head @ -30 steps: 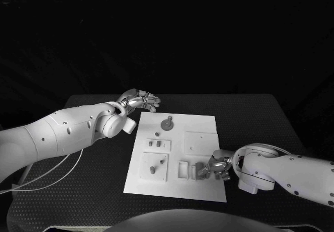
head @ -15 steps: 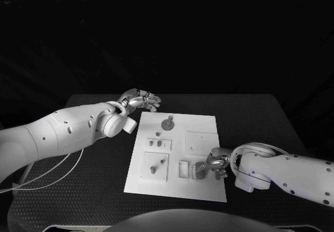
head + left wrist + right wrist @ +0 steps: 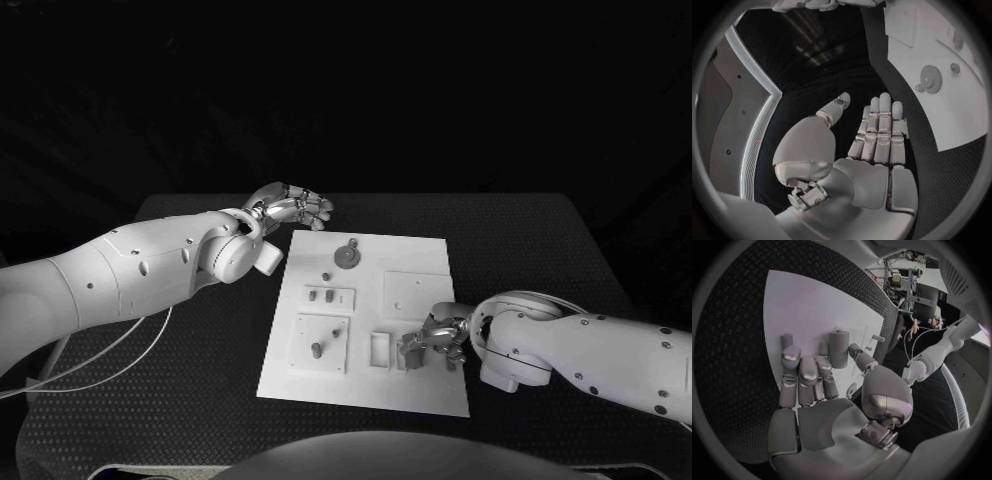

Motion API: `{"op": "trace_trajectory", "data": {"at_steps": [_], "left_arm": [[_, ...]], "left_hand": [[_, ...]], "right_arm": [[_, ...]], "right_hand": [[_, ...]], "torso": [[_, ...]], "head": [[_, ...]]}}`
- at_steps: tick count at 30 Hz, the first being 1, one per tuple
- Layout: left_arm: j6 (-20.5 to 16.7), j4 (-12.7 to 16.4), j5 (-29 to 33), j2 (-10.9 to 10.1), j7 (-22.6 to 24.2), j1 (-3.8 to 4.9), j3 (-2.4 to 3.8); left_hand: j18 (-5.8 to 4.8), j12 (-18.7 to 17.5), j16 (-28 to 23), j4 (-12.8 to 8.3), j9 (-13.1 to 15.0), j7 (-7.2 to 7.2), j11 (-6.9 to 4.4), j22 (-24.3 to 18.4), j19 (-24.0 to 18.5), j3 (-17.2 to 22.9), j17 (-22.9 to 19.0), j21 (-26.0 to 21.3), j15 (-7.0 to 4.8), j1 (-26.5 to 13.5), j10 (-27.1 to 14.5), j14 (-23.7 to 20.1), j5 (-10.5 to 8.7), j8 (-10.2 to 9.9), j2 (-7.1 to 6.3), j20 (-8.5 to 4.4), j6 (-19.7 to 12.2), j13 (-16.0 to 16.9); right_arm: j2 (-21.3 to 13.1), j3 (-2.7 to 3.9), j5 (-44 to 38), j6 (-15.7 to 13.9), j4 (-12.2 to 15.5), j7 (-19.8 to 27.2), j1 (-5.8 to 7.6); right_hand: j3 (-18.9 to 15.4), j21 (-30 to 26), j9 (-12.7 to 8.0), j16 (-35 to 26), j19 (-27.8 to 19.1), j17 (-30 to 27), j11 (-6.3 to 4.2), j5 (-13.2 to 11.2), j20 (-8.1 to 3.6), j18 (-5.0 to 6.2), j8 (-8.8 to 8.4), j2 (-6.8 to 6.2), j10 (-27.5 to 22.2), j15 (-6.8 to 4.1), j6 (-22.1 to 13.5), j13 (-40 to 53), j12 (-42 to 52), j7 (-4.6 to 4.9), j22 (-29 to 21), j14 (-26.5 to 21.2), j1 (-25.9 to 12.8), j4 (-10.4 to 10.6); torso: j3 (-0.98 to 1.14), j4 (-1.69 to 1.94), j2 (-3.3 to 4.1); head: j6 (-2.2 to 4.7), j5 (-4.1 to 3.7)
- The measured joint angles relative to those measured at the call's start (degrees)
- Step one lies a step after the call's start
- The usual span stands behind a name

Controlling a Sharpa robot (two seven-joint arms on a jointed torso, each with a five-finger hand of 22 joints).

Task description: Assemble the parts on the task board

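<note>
Task board (image 3: pixel 418 262) lies mid table; right hand (image 3: pixel 436 342) on its near right part, fingers at small part (image 3: pixel 838 347), grip unclear; left hand (image 3: pixel 289 207) loose, holding nothing, just off far left corner

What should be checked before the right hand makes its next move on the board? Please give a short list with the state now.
1. Right hand over the near part of the white board: ok.
2. Part gripped by right hand: cannot tell, fingers hide any grip.
3. Left hand off the board, holding nothing: ok.
4. Gear lies flat at the far end: ok.
5. Board lies flat on the table: ok.
</note>
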Motion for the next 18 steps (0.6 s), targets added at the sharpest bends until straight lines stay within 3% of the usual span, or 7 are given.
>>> {"op": "trace_trajectory", "data": {"at_steps": [6,18], "left_arm": [[0.03,0.02,0.00,-0.07,-0.03,0.00,0.00],[0.05,0.04,0.00,-0.22,-0.07,0.01,0.00]], "left_hand": [[0.00,0.00,0.00,0.00,0.00,0.00,0.00,0.00,0.00,0.00,0.00,-0.22,0.00,0.00,0.00,0.00,0.00,0.00,0.00,0.00,0.00,0.00],[0.00,0.00,0.00,0.00,-0.05,0.00,0.00,0.04,0.00,0.00,0.06,-0.22,0.00,0.00,0.00,0.00,0.00,0.00,0.00,0.00,0.00,0.04]], "right_arm": [[-0.06,0.04,0.32,-0.12,-0.05,0.17,-0.06],[-1.87,-0.24,3.15,-1.66,1.26,0.88,-0.07]], "right_hand": [[2.72,0.00,0.00,-0.24,0.03,0.48,0.00,-0.06,0.04,-0.01,0.00,1.60,0.00,0.01,0.30,0.33,-0.11,0.30,0.00,0.00,2.38,-1.36],[5.44,0.00,-0.07,-1.32,-0.31,0.59,-0.76,-0.29,0.50,-0.02,0.93,1.83,-0.26,-0.30,2.64,0.01,-1.39,-0.18,0.00,-0.08,3.67,-1.48]], "torso": [[-0.03,0.00,0.00],[-0.05,-0.04,-0.02]], "head": [[-0.15,0.10],[-0.16,0.09]]}}
